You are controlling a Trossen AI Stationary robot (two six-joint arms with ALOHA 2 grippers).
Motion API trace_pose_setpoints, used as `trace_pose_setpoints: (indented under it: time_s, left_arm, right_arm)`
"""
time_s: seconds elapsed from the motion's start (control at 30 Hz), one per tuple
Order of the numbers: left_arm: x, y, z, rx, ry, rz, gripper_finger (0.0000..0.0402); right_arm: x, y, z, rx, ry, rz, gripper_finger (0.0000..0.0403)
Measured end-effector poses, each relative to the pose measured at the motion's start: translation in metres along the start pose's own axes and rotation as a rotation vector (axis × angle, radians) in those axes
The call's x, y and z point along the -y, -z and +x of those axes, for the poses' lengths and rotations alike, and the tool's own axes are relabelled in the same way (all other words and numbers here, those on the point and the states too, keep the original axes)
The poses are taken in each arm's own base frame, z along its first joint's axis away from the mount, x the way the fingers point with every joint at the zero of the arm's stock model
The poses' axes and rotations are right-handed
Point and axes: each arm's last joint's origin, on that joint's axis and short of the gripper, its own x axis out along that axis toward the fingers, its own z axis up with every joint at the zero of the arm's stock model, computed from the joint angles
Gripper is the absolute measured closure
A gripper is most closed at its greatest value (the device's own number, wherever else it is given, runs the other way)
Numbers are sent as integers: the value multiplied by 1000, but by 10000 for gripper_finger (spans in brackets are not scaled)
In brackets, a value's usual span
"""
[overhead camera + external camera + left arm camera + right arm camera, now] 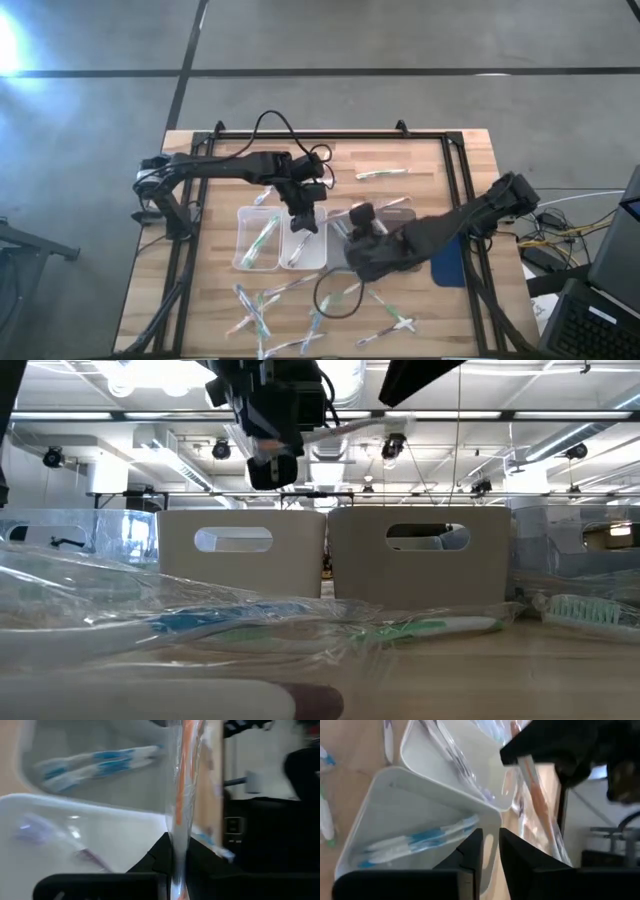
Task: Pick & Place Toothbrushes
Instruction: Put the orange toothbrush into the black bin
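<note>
now, at the left of the high view, the left gripper (303,215) hangs over the middle tray (305,246), beside the left tray (256,240). its jaws are clamped on a wrapped orange toothbrush (182,795), which the left wrist view shows standing upright between the fingers above the tray's white wall. that tray already holds a purple-marked brush; the neighbouring one holds a blue toothbrush (420,840). further right, near centre frame, the right gripper (360,232) is held well up over the trays; its jaws stand a narrow gap apart, with nothing visibly between them. more toothbrushes (300,310) lie scattered along the lower edge, and one (380,173) lies near the top. the step in hand looks like placing: next the left arm needs to lower and let go over the tray.
</note>
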Motion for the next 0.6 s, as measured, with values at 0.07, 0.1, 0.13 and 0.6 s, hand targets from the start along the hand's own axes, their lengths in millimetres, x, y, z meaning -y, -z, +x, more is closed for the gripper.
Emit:
trace_pose_setpoints:
  time_s: [0.07,0.1,0.13,0.6]
  left_arm:
    - [1,0,1,-6,37,-8,371]
    - [1,0,1,-10,56,-14,371]
    - [2,0,1,-14,70,-15,371]
    - [7,-4,0,-22,229,-64,371]
  right_arm:
    - [-9,-4,-2,-4,47,-48,356]
    - [-13,-5,-3,-11,80,-76,360]
    - [-17,-6,-4,-16,114,-99,363]
    - [-26,-9,-12,10,229,-165,349]
